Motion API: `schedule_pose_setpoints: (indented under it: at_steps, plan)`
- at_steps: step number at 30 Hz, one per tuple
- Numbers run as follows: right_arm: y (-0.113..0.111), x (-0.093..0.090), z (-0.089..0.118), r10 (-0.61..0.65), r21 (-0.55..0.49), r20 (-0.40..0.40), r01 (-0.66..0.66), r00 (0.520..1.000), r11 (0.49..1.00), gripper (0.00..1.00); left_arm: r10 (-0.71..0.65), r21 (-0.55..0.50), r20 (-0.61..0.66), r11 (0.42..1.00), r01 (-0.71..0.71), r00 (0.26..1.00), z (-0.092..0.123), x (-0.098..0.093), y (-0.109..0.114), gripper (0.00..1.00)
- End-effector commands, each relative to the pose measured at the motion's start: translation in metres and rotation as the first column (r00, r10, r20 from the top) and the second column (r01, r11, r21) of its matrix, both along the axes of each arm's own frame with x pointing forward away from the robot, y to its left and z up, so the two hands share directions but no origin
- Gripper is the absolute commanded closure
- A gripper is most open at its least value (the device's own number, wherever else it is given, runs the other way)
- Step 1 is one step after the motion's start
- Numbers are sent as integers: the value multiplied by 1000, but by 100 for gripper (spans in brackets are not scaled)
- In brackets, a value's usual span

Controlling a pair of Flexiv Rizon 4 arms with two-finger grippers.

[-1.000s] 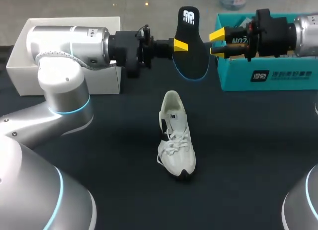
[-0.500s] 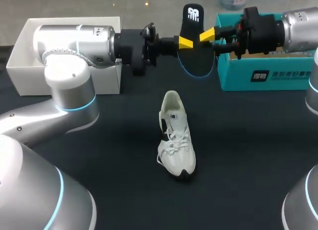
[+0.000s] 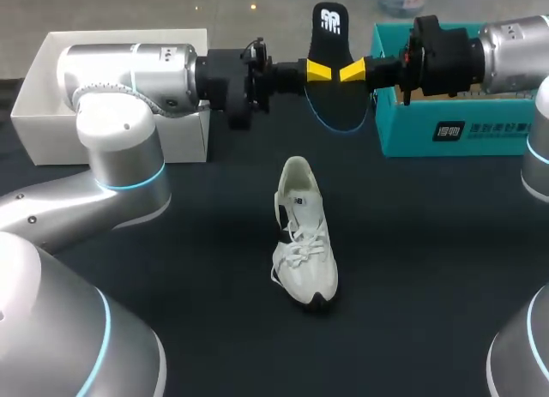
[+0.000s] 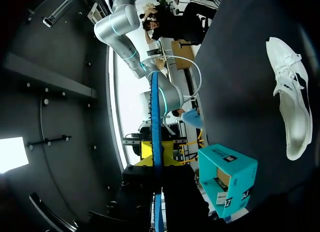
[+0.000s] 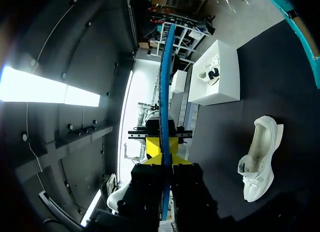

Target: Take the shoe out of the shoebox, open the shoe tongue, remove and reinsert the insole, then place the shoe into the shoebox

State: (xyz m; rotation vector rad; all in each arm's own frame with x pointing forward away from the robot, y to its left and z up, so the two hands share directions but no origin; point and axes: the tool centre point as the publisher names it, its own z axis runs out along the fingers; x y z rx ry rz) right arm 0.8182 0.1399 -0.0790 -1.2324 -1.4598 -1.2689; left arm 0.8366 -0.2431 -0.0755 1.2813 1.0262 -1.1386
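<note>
insole [image 3: 328, 27]: held upright in the air above the far middle of the bench [image 3: 429, 268], heel end up, gripped from both sides.

left fingers [image 3: 317, 70]: closed on the left side of the insole at mid-height. in the left wrist view the insole runs edge-on between the yellow tips.

right fingers [image 3: 352, 71]: closed on the right side of the insole, level with the left fingers and just beside them. the right wrist view also shows the insole edge-on between its tips.

shoe [image 3: 302, 243]: white, standing on its sole at the bench centre, toe near, heel far, directly below and nearer than the insole.

shoebox [image 3: 463, 131]: teal, far right, under the right arm.

white box [image 3: 43, 131]: far left, behind the left arm.
</note>
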Motion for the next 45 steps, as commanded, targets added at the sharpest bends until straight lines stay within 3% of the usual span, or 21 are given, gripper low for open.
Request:
schedule_pose_setpoints:
  at_steps: [1, 6, 12, 24, 32, 45]
  plan:
    - [2, 2, -2, -14, 7, 17, 14, 1000, 1000, 100, -33, 19, 1, 999, 33, 999, 0, -1, 1, 0]
    - [-3, 5, 2, -31, -2, 57, 31, 998, 1000, 100, -88, 86, 14, 993, 87, 996, -2, -1, 17, 0]
    - [-12, 9, 1, -54, -18, 87, 56, 995, 998, 100, -95, 173, 14, 981, 92, 995, -2, 10, 56, 0]
    - [-18, 12, 9, -88, -26, 187, 94, 978, 995, 100, -247, 377, 111, 907, 189, 963, -32, 41, 129, 0]
    - [-9, 13, 12, -105, -53, 213, 119, 971, 991, 100, -258, 404, 55, 889, 214, 965, -43, 70, 162, 0]
    - [-5, 21, 16, -151, -102, 295, 189, 944, 977, 100, -269, 463, 71, 862, 207, 961, -56, 99, 208, 0]
